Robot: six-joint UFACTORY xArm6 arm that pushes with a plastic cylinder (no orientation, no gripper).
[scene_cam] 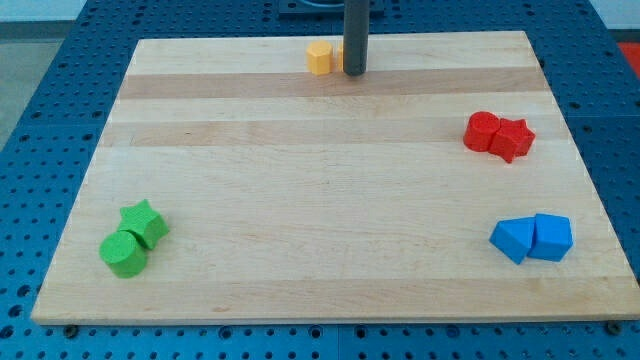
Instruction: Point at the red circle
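**Desk:** Where does the red circle point(481, 131) sit relative to my tip point(354, 72)?

**Photographer:** The red circle lies at the right side of the wooden worktop point(300, 180), in the farther half, touching a red star point(513, 139) just to its right. My tip stands at the far edge, near the middle, well apart from the red pair; the circle is to the tip's right and nearer the camera.

**Desk:** What is beside the tip?

**Photographer:** A yellow hexagon-like block point(319, 58) sits just to the tip's left. A sliver of a second yellow-orange block point(340, 56) shows against the rod; its shape is hidden, and whether the rod touches it cannot be told.

**Desk:** The claw: released or clenched?

**Photographer:** No claw shows; the arm ends in a plain dark rod, holding nothing.

**Desk:** Other blocks?

**Photographer:** Near left: a green star point(144, 222) touching a green circle point(123, 253). Near right: two blue blocks together, one pointed point(513, 238), one more squarish point(552, 237). The worktop rests on a blue perforated base point(60, 90).

**Desk:** Any writing or labels?

**Photographer:** None can be read.
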